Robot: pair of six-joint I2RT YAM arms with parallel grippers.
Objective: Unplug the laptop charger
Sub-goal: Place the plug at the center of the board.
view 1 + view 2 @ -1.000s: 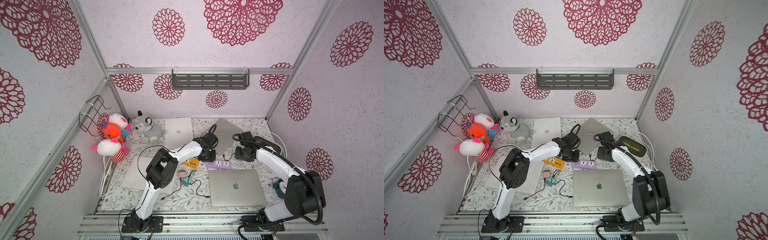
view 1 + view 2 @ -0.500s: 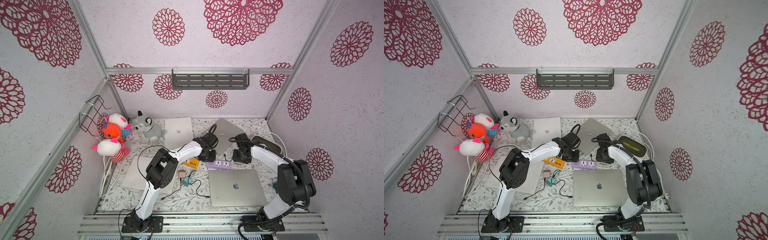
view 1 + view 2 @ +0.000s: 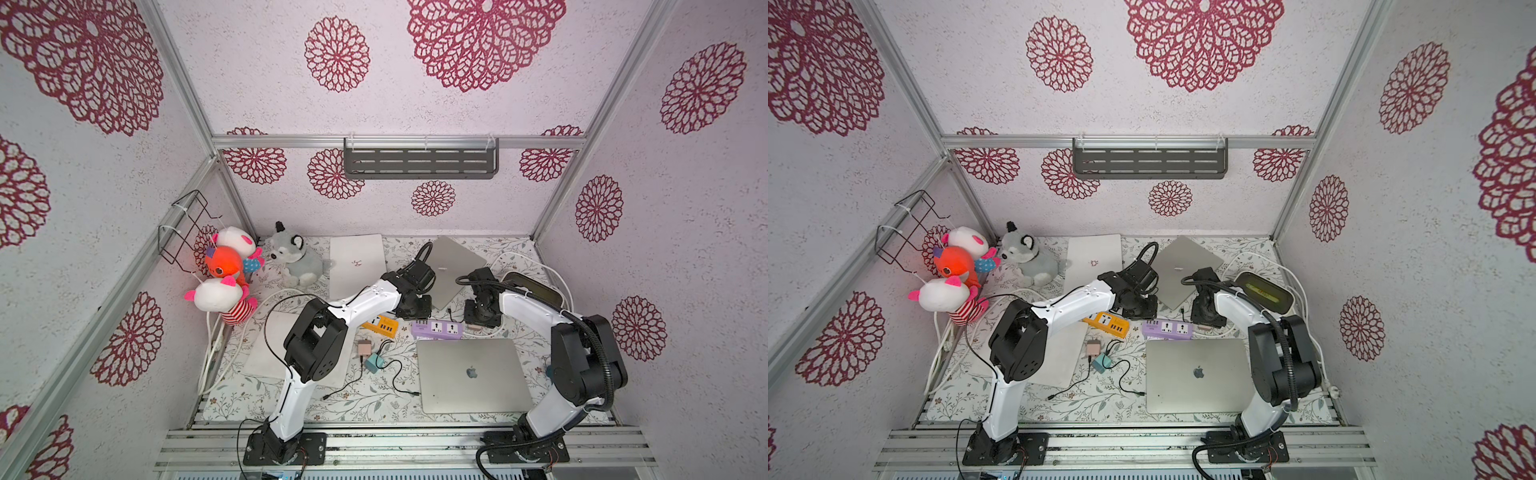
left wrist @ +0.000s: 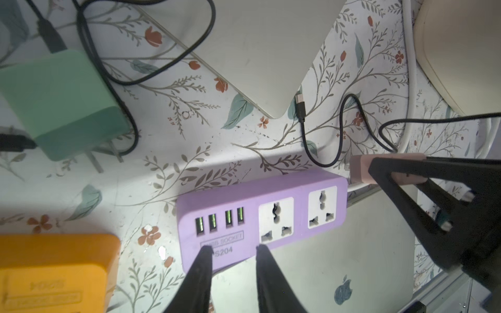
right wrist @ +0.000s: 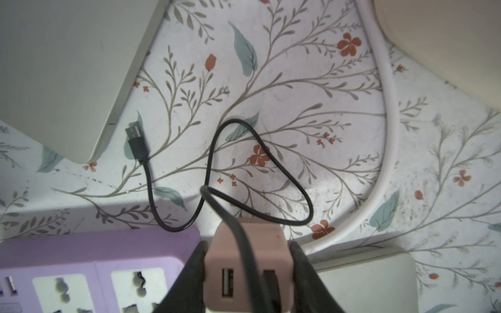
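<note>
Grip the seemingly light, rigid pink charger [image 5: 222,252] by its flat sides, clamped inside the right gripper [image 5: 248,245], with the purple strip [image 4: 271,195] beneath the part-open, empty left gripper [image 4: 232,248].

Left pincer [image 4: 233,250] slightly parted; right pincer [image 5: 246,253] clamped, both pointing down.

An orange power strip [image 3: 380,326] lies just beside the left jaws, and a mint-green charger [image 3: 373,362] sits a little further off on the floral desk [image 3: 361,407]. A closed Apple laptop [image 3: 473,374] rests near the right jaws. Well off to the left jaws' left sit a grey husky plush [image 3: 297,262] and an orange plush [image 3: 222,262].
</note>
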